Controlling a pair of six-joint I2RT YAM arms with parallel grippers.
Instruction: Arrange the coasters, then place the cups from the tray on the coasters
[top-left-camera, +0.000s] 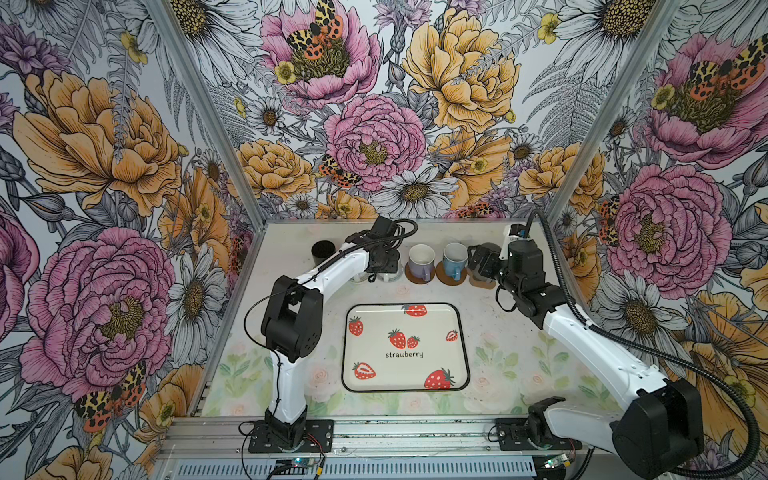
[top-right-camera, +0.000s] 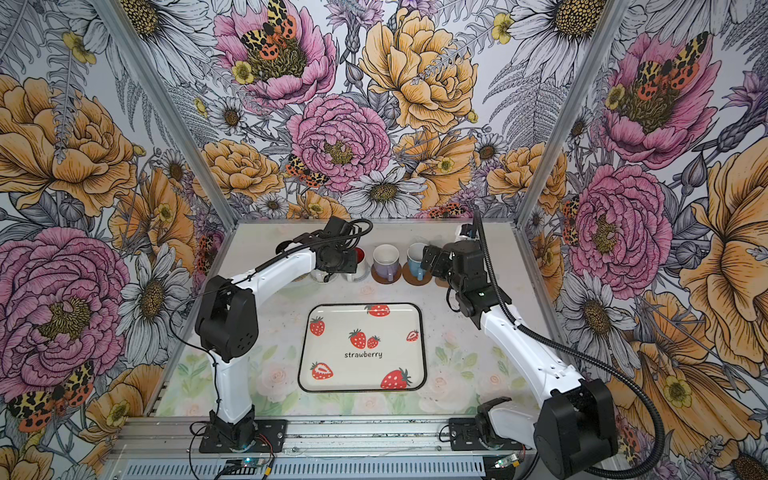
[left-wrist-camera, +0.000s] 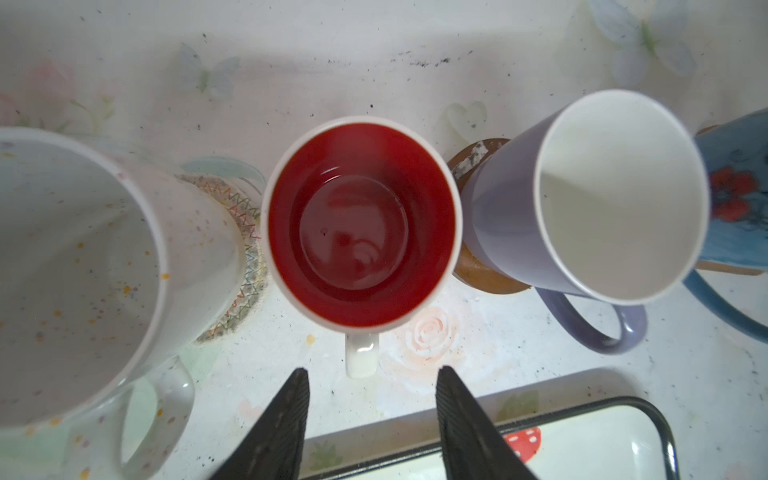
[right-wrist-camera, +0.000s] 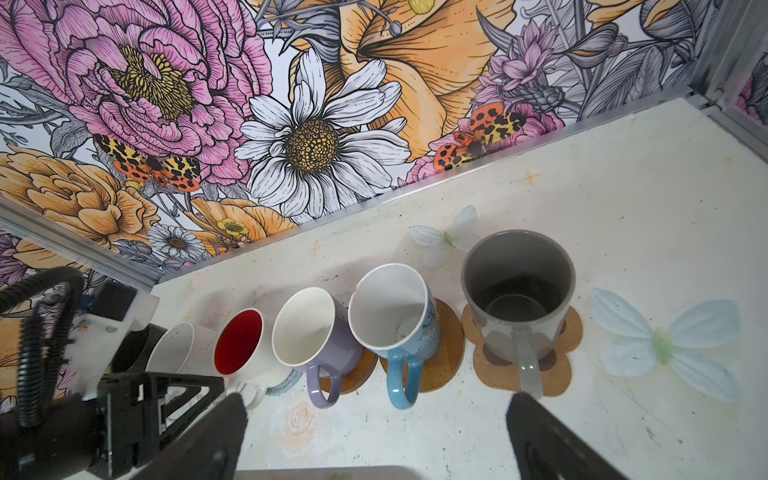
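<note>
Left wrist view looks straight down into the red-lined mug (left-wrist-camera: 361, 224), which stands upright between the speckled white mug (left-wrist-camera: 83, 270) and the lilac mug (left-wrist-camera: 602, 199). Taking the back wall as twelve o'clock, its handle (left-wrist-camera: 361, 353) sticks out toward six, at the tray (top-left-camera: 440, 357). The left gripper (left-wrist-camera: 374, 372) sits at six o'clock from the mug, right on that line. Its jaws stand about half apart, one tip on either side of the handle's end with a clear gap both ways, and they grip nothing.

The handle's long axis runs twelve to six, through that gap. I judge that a retreat straight up or back toward six would clear it. A swing toward three or nine would catch the handle and turn the mug.

The mat under this mug is mostly hidden. A grey-blue mat (right-wrist-camera: 286, 384) peeps out beside it, so the mug probably sits on that.

The right gripper (right-wrist-camera: 378, 399), at the three o'clock end of the row, is spread wide and empty. The grey mug (right-wrist-camera: 517, 291) stands on its paw-shaped mat (right-wrist-camera: 571, 332) just ahead of it. The tray is bare.
</note>
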